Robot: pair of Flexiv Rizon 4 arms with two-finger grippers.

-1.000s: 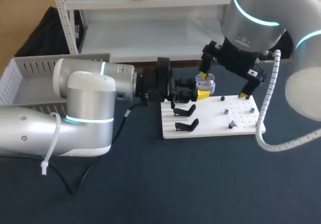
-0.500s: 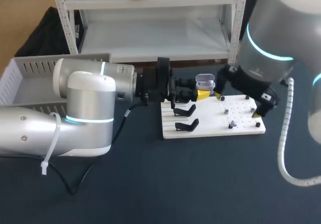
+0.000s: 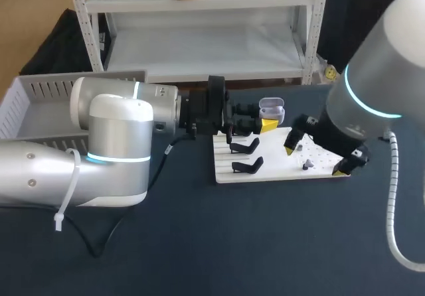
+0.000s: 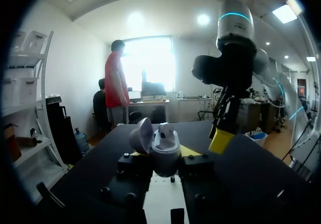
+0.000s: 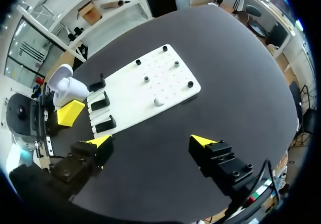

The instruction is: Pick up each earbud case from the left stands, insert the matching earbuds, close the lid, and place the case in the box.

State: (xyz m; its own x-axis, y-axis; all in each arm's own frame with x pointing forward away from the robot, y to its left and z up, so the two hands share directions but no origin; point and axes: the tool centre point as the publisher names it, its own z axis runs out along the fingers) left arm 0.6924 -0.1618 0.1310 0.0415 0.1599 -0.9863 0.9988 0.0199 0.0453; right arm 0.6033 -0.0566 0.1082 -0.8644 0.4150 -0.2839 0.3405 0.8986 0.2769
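Note:
A white earbud case (image 3: pixel 271 112) with its lid up is held over the back left of the white board (image 3: pixel 279 171); my left gripper (image 3: pixel 264 122) is shut on it. In the left wrist view the case (image 4: pixel 164 151) sits between the fingers of the left gripper (image 4: pixel 163 159), and one earbud (image 4: pixel 166 130) shows in it. My right gripper (image 3: pixel 315 159) hangs open above the board's right half, apart from the case. From the right wrist view, the right gripper (image 5: pixel 150 141) is wide open over dark table, with the board (image 5: pixel 130 101) and the case (image 5: pixel 67 87) ahead.
Black stands (image 3: pixel 246 147) line the board's left side, and small pegs and one white earbud (image 5: pixel 158 102) sit on its right half. A grey slatted basket (image 3: pixel 40 107) stands at the far left of the dark table.
My right gripper has drawn away from the held case, moving right and toward the front over the board. The left arm and the case have stayed still.

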